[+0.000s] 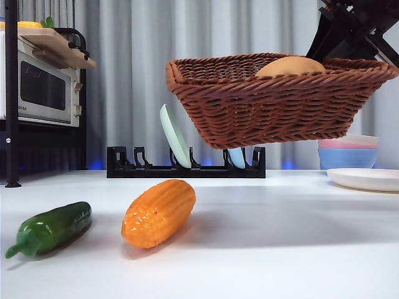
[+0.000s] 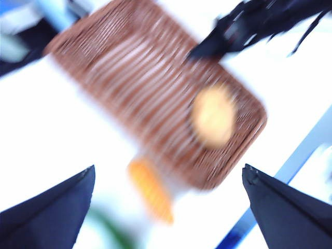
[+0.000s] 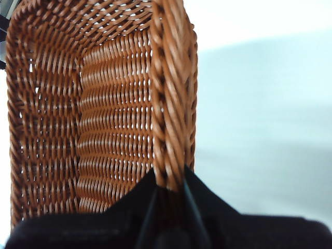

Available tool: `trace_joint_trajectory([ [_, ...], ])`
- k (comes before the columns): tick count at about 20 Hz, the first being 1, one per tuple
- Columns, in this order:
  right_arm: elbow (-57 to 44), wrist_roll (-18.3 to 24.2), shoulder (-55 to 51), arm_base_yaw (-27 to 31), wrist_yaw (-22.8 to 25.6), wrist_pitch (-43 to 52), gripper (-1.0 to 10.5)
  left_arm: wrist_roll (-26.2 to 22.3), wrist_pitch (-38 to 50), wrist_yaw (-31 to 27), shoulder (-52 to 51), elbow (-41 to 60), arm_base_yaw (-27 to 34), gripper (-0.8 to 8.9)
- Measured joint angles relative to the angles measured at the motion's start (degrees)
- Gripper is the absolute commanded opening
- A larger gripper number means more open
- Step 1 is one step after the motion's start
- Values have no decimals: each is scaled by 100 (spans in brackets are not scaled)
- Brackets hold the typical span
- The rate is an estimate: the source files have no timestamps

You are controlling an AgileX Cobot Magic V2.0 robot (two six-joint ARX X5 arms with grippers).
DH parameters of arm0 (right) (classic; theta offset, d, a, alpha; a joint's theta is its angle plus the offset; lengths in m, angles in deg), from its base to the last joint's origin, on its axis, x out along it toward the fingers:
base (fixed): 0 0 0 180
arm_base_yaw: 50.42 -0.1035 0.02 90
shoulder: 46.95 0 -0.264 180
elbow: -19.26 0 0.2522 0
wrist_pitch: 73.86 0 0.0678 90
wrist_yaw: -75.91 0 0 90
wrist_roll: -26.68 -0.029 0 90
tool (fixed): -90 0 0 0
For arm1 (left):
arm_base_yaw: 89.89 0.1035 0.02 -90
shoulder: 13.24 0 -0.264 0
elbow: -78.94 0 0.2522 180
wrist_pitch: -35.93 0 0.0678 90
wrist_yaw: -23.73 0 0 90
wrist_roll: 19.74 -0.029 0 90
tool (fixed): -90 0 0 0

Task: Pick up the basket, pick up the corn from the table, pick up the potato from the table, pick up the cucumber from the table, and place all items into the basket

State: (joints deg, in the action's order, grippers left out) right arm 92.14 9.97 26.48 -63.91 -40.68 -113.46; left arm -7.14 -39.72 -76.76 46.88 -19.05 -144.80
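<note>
1. The basket (image 1: 274,103) hangs in the air above the table (image 1: 280,249), tilted a little, on the right half of the front view.
2. The right gripper (image 3: 168,189) has its jaws clamped on the basket's braided rim (image 3: 168,104), one jaw inside the wall and one outside; in the front view its dark arm (image 1: 355,28) comes down to the basket's far rim, behind the potato.
3. The potato (image 1: 291,66) lies inside the basket toward its right end, its top showing above the rim.
4. The corn (image 1: 158,213) lies on the table, near and left of the basket, below its left end.
5. The cucumber (image 1: 50,228) lies on the table just left of the corn, apart from it, its stem pointing to the near left.
6. The left gripper (image 2: 168,197) hangs high over the scene with its jaws spread wide and nothing between them; its blurred view looks down on the basket, the potato and the corn.
7. A black dish rack (image 1: 186,163) with plates stands at the far side, and stacked bowls (image 1: 348,151) at the far right.
</note>
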Motion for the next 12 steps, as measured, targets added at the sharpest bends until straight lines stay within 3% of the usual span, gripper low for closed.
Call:
trace_joint_trajectory([
  [4, 0, 0, 0, 0, 0, 0, -15, 501, -1104, -739, -74, 339, 0, 471],
  [10, 0, 2, 0, 0, 2, 0, -15, 905, 247, -671, 4, 2096, 85, 468],
  [12, 0, 2, 0, 0, 0, -2, -15, 929, 654, -358, 83, 2621, 343, 468],
])
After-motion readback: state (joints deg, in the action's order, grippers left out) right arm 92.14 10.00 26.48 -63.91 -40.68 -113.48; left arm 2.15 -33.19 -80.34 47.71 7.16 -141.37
